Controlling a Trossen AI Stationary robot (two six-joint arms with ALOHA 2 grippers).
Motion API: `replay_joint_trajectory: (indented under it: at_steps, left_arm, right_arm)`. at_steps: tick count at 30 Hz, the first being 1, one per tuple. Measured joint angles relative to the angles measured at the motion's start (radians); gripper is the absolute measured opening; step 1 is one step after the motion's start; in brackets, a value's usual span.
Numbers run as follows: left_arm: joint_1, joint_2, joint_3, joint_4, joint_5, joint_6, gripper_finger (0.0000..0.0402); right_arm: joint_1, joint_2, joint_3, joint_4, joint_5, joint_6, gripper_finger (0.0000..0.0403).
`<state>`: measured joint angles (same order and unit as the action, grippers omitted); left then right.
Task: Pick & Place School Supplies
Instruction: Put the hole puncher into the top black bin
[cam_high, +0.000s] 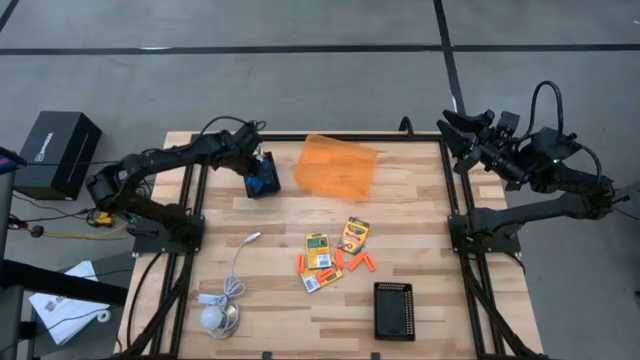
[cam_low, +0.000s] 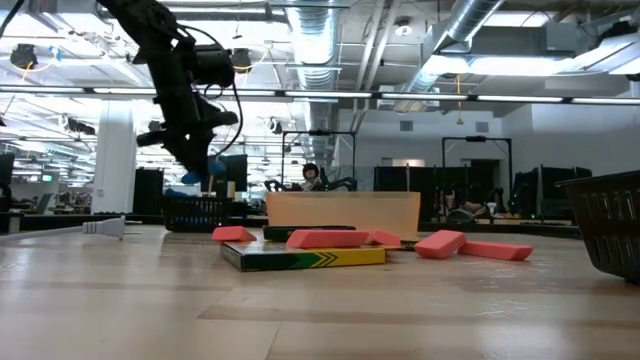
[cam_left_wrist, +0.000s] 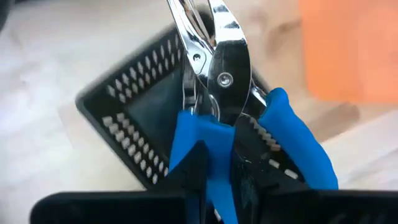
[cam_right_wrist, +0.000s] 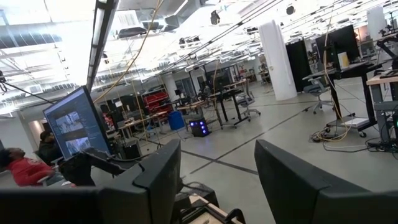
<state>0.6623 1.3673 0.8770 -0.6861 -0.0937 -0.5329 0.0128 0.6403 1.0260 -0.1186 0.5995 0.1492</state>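
My left gripper (cam_high: 260, 172) hangs at the table's far left, shut on small blue-handled scissors (cam_left_wrist: 217, 81). Their steel blades point away from the fingers, toward a black mesh basket (cam_left_wrist: 124, 118) right below. Three yellow-and-green crayon boxes (cam_high: 317, 250), (cam_high: 354, 233), (cam_high: 320, 281) lie flat in the middle of the table. Several short orange sticks (cam_high: 352, 263) lie among them. My right gripper (cam_right_wrist: 214, 180) is raised beyond the table's right edge, open, with nothing between its fingers. My left gripper pinches the scissors by their blue handles (cam_left_wrist: 205, 143), just behind the pivot, between its two fingers (cam_left_wrist: 196, 180). The fingers come from above, slanting down, and lie along the scissors. The scissors are lifted clear, blades pointing down over the basket.
An orange sheet (cam_high: 338, 167) lies at the far middle of the table. A black rectangular tray (cam_high: 394, 310) sits at the near right, and a white cable with a round puck (cam_high: 220, 315) at the near left. Bare wood lies between them.
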Motion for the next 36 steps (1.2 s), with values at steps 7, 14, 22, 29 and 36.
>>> replay_joint_trajectory:
  at_steps: [7, 14, 22, 29, 36]
  left_arm:
    - [-0.007, 0.005, -0.097, 0.041, 0.018, -0.032, 0.0035]
    - [-0.004, 0.007, -0.111, 0.078, 0.018, -0.043, 0.0042]
    - [0.005, 0.013, -0.118, 0.086, 0.026, -0.046, 0.0053]
    - [0.005, 0.012, -0.117, 0.122, 0.048, -0.05, 0.0114]
    - [0.005, 0.012, -0.116, 0.125, 0.044, -0.038, 0.0152]
  right_arm:
    - [0.0, 0.0, 0.0, 0.0, 0.0, 0.0, 0.0198]
    - [0.0, 0.0, 0.0, 0.0, 0.001, 0.0, 0.0198]
    - [0.0, 0.0, 0.0, 0.0, 0.002, 0.0, 0.0198]
    - [0.0, 0.0, 0.0, 0.0, 0.003, 0.0, 0.0198]
    - [0.0, 0.0, 0.0, 0.0, 0.003, 0.0, 0.0198]
